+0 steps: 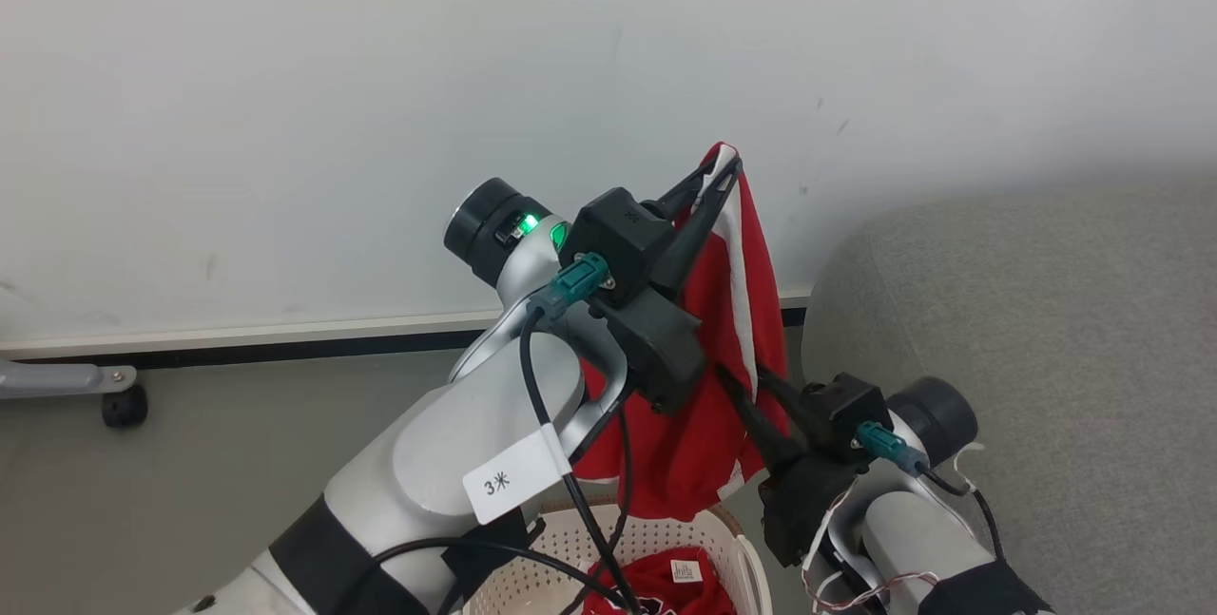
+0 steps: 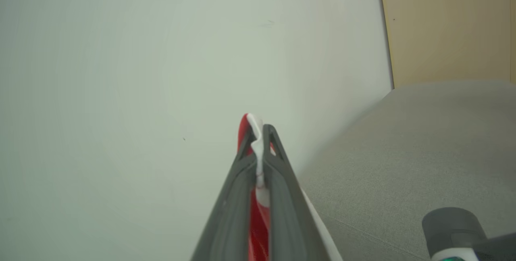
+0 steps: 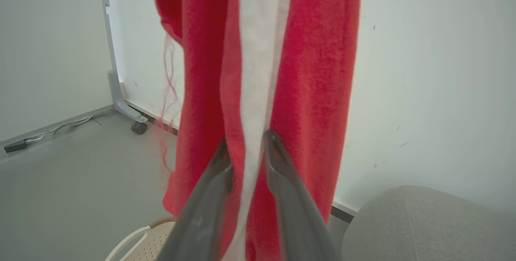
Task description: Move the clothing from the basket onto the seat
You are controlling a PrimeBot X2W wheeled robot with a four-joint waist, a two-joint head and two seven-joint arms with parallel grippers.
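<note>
Head view: red garment (image 1: 727, 311) between both jaws.

Pale wall (image 1: 380, 73), grey floor (image 1: 190, 444), black baseboard strip (image 1: 285, 349) — castor wheel (image 1: 125, 406) on grey frame leg (image 1: 57, 377), left.

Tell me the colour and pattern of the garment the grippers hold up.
Red with a broad white band running down it, clearest in the right wrist view.

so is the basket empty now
No, in the head view a second red garment with a small white tag lies in the basket, below the one hanging from the left gripper.
</note>
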